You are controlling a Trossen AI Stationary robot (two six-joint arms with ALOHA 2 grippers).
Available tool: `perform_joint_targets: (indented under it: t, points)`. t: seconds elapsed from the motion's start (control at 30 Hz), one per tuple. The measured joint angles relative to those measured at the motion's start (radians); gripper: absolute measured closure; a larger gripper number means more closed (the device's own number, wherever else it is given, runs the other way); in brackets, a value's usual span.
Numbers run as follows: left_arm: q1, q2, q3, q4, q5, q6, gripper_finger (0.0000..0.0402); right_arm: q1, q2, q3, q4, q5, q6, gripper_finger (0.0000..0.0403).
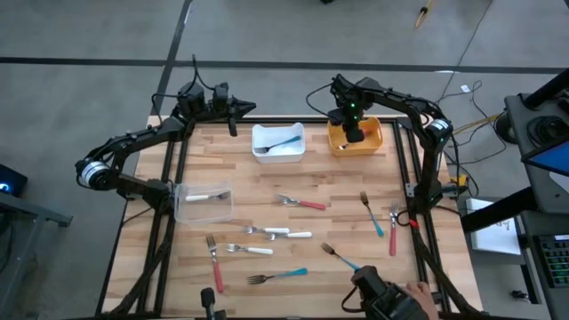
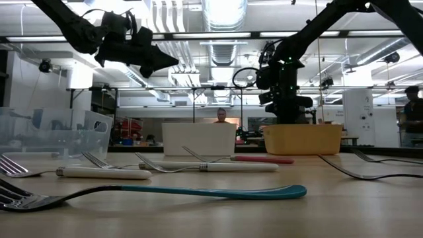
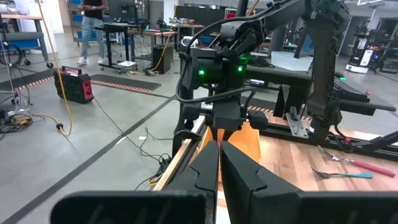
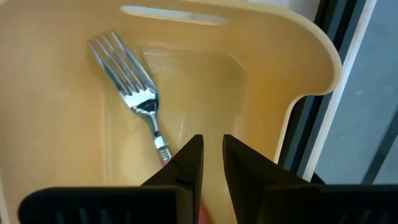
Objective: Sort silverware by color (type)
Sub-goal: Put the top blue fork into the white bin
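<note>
Right gripper (image 1: pixel 354 133) hangs low over the orange bin (image 1: pixel 378 140) at the far right of the table. In the right wrist view a fork (image 4: pixel 134 93) lies on the bin floor just past the fingertips (image 4: pixel 191 152), its handle running under them; the jaws stand slightly apart with a narrow gap, and whether they still touch the handle cannot be told. Looks like a release in progress.

Left gripper (image 1: pixel 229 108) waits at the far left edge of the table, raised, jaws closed on nothing.

Sorted so far, as far as visible:
- orange bin: the one fork, red-handled.
- white bin (image 1: pixel 262 133), far centre: one teal-handled piece (image 1: pixel 283 142).
- clear bin (image 1: pixel 182 209), left: one white-handled piece (image 1: pixel 209 196).

Left on the table:
- red-handled fork (image 1: pixel 300 203), centre.
- three white-handled pieces (image 1: pixel 278 233), near centre.
- red-handled fork (image 1: pixel 214 262), near left.
- teal-handled fork (image 1: pixel 277 276), near centre.
- two teal forks (image 1: pixel 371 213) and one red piece (image 1: pixel 394 231), right side.

Judgement: about a quarter done; nine pieces loose on the table. A person's hand (image 1: pixel 396 302) shows at the near right edge.
</note>
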Motion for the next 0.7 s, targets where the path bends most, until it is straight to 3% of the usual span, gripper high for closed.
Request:
perform_joint_targets:
  t: [0.27,0.5,0.7]
  points:
    - [0.0,0.0,-0.001,0.001,0.0,0.011,0.0402,0.0,-0.001,0.001,-0.008,0.002,0.107,0.0351]
    - [-0.003,0.0,-0.001,0.003,0.001,-0.015,0.0402,0.017,-0.032,0.024,-0.012,0.001,0.391,0.0351]
    - [-0.077,0.0,-0.002,0.001,0.002,-0.059,0.0402,0.057,-0.099,0.019,-0.01,-0.007,0.474,0.0365]
